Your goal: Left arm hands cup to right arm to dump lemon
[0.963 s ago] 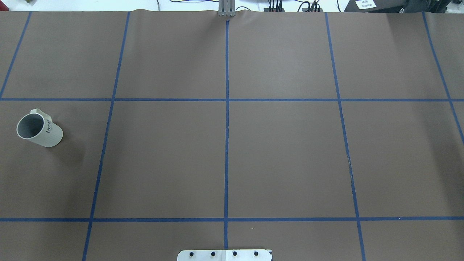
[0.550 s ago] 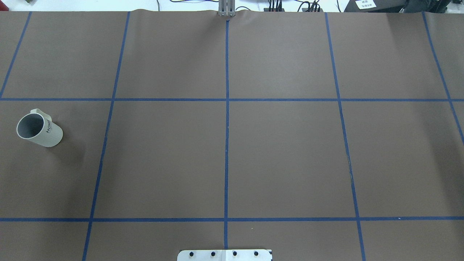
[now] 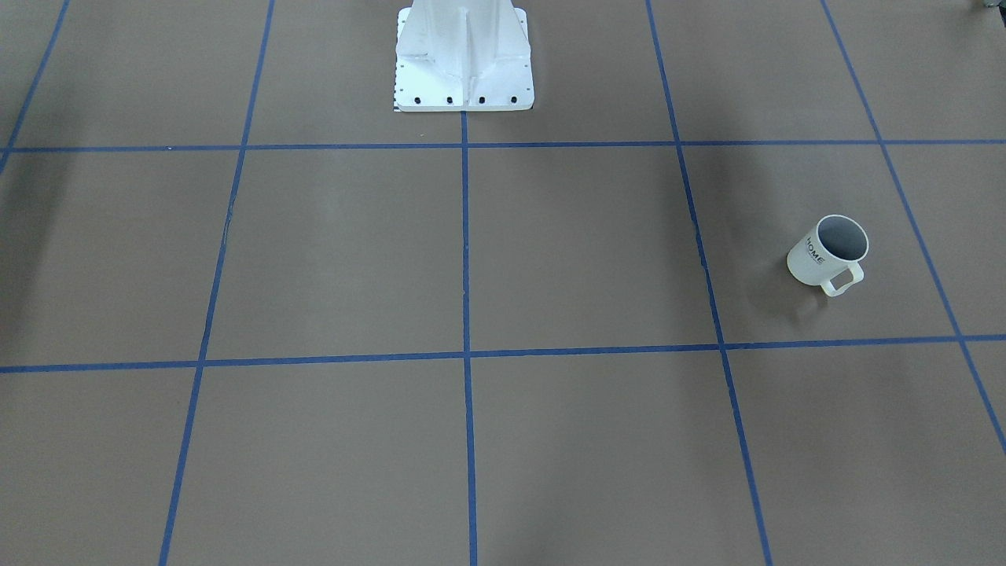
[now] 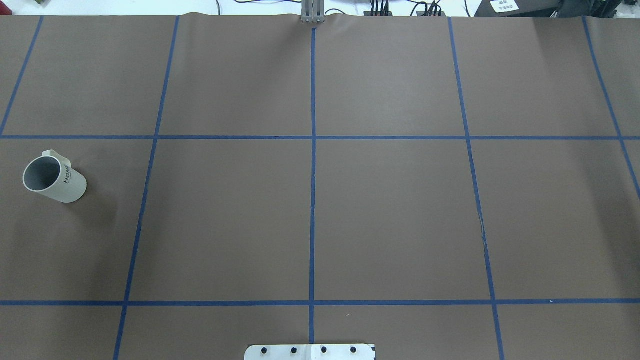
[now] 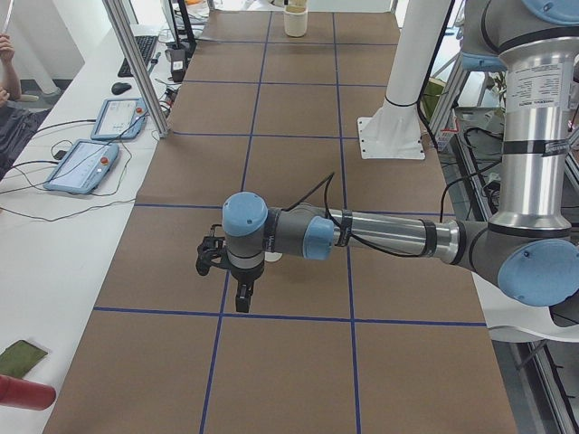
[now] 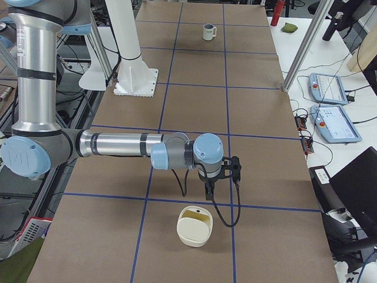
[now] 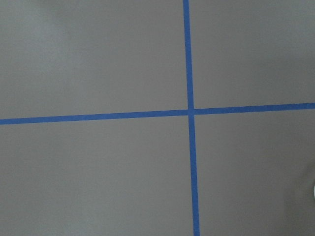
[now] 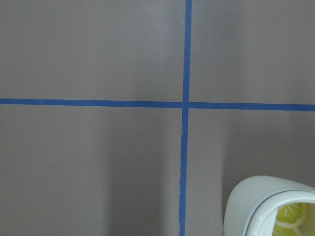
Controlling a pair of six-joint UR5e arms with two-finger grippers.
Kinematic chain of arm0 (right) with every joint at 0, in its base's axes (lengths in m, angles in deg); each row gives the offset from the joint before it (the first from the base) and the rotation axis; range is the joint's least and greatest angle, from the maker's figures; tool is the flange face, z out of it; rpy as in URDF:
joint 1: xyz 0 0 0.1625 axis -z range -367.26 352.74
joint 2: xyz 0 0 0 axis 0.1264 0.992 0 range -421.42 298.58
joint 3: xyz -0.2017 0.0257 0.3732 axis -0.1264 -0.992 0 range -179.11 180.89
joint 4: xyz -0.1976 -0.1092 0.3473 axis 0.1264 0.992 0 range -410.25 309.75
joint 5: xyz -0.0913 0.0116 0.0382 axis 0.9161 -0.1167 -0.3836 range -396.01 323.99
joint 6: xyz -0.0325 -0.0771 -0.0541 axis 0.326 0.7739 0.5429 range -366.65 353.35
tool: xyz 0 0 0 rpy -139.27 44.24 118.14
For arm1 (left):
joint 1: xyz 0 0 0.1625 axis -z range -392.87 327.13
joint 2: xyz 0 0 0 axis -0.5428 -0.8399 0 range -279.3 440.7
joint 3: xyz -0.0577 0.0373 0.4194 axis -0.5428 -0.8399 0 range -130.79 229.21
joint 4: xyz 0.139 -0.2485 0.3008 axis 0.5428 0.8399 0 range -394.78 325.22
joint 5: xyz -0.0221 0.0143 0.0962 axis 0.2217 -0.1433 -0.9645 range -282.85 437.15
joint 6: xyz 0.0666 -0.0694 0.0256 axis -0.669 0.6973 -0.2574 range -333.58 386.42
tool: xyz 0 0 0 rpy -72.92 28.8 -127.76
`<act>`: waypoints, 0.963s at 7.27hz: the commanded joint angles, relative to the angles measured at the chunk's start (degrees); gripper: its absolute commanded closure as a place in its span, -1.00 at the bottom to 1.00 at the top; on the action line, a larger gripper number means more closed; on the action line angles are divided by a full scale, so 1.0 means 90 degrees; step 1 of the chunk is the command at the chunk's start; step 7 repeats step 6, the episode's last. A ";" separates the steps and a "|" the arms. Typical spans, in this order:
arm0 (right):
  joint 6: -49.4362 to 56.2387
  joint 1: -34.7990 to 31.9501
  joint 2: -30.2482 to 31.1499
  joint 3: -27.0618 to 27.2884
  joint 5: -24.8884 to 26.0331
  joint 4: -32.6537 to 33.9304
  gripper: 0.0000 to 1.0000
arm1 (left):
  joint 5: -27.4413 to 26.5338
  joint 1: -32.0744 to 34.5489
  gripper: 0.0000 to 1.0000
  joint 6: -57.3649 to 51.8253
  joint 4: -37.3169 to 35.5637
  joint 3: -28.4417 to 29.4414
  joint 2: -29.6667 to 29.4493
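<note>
**mugwatch:** Where's the cup (image 4: 54, 179) sitting, and how would you grab it?

**tapegrid:** Overhead view: way out at 9 o'clock on the table (image 4: 390, 220), standing upright, nothing touching it. Its handle (image 4: 59, 156) sticks out toward 12, away from the robot, and the HOME lettering faces 3. Looks like a hard glazed mug to me: stiff, fairly light, slick walls, and it would chip if dropped. I can't see the lemon in that grey inside from either table view, so I'd keep it level until the dump.

**mugwatch:** So handle or rim?

**tapegrid:** I'd go rim, one finger inside and one outside at about 6 o'clock, opposite the handle. That leaves the handle and far wall free for the right arm (image 6: 118, 144) at the hand-over. Pinching across the round body seems likelier to slip.

**mugwatch:** And the arms?

**tapegrid:** Only the side cameras catch them. The left arm (image 5: 389, 237): forearm stretched flat out over the table, wrist bent so the left gripper (image 5: 242, 298) points straight down, above the surface. Its wrist camera looks at a crossing of blue tape (image 7: 190, 111). The right one mirrors that pose, right gripper (image 6: 208, 191) pointing down, with a white tub (image 6: 194, 226) at 6 o'clock from it in the right-side view and something yellow (image 8: 290, 219) inside. Whether either claw is spread or pressed together, I can't tell from those angles.
</note>
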 commanded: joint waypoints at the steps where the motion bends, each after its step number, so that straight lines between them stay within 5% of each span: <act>1: 0.0000 0.0000 -0.0006 0.0004 0.0000 0.0000 -1.00 | -0.0013 -0.0010 -1.00 -0.0004 0.0000 0.0022 0.0000; 7: 0.0000 0.0000 -0.0006 -0.0054 0.0000 0.0000 -1.00 | -0.0023 -0.0010 -1.00 -0.0004 0.0000 0.0041 -0.0010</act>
